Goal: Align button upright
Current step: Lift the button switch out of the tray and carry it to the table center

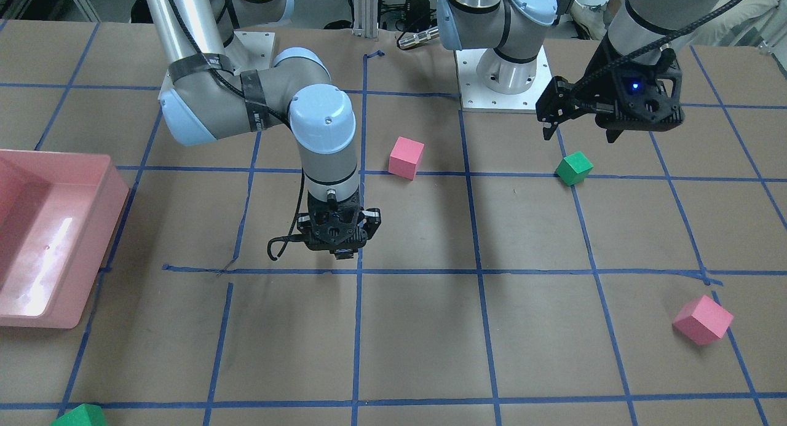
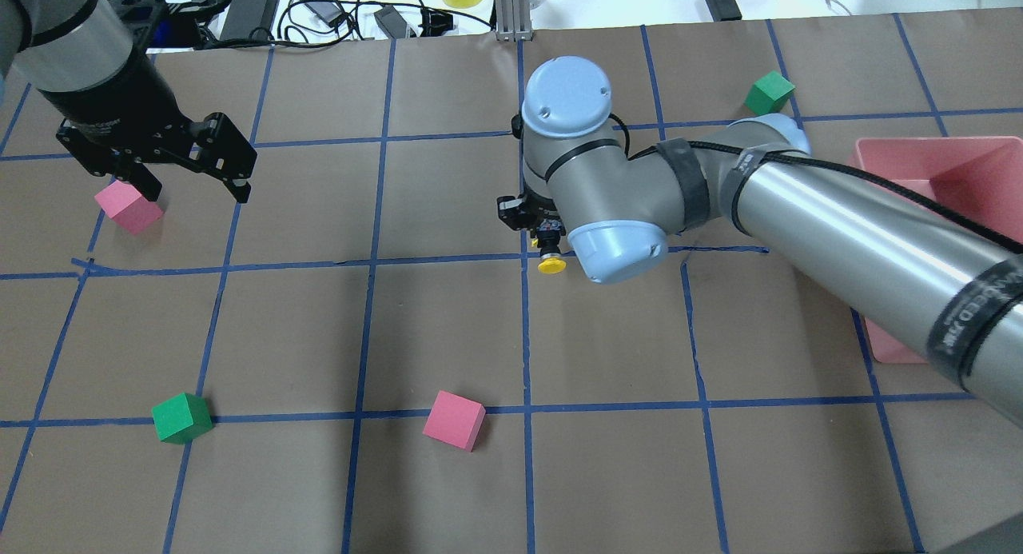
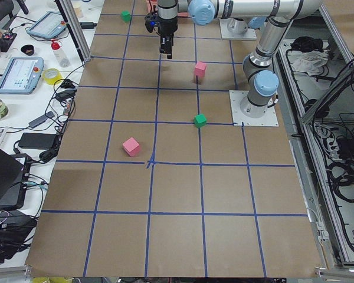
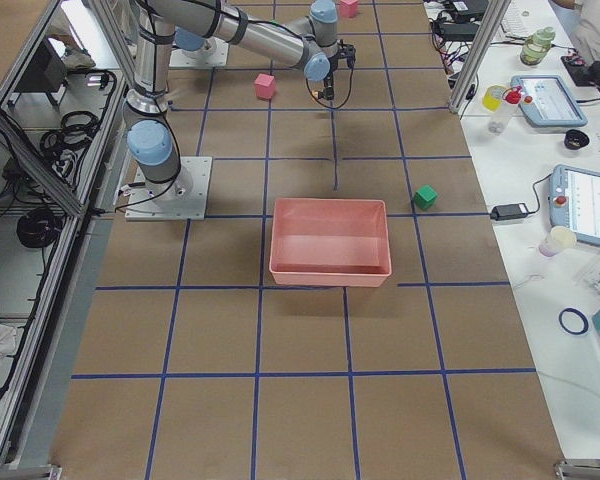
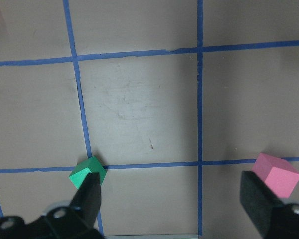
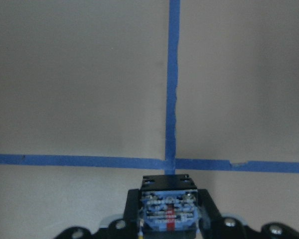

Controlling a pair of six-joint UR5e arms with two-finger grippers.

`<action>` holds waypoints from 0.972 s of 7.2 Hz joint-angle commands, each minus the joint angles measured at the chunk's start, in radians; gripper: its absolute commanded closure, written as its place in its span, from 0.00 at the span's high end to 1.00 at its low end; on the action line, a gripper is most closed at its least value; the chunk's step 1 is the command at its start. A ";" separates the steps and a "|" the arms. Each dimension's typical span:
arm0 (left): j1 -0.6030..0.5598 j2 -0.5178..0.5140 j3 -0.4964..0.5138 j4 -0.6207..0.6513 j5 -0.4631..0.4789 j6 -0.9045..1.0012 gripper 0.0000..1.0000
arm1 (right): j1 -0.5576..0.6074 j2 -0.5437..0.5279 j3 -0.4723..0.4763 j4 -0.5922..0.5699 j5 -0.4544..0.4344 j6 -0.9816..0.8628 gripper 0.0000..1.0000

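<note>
Two R fingers (image 6: 133, 206) pinch button (image 2: 551, 265), prob. over tape crossing (image 6: 172, 163); L fingers (image 5: 89, 196) spread.

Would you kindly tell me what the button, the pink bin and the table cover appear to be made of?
The button: likely plastic, smooth yellow cap. The pink bin: probably moulded plastic, its smooth floor reflects light. The table cover: looks like matte brown paper, scuffed in places.
</note>
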 commanded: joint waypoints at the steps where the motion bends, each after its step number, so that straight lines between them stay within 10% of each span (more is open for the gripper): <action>1: 0.001 -0.001 0.000 0.000 0.000 0.000 1.00 | 0.010 0.066 -0.055 -0.043 0.003 0.021 0.00; 7: 0.002 -0.001 0.000 0.000 0.000 0.017 1.00 | 0.010 0.085 -0.039 -0.045 0.004 0.021 0.10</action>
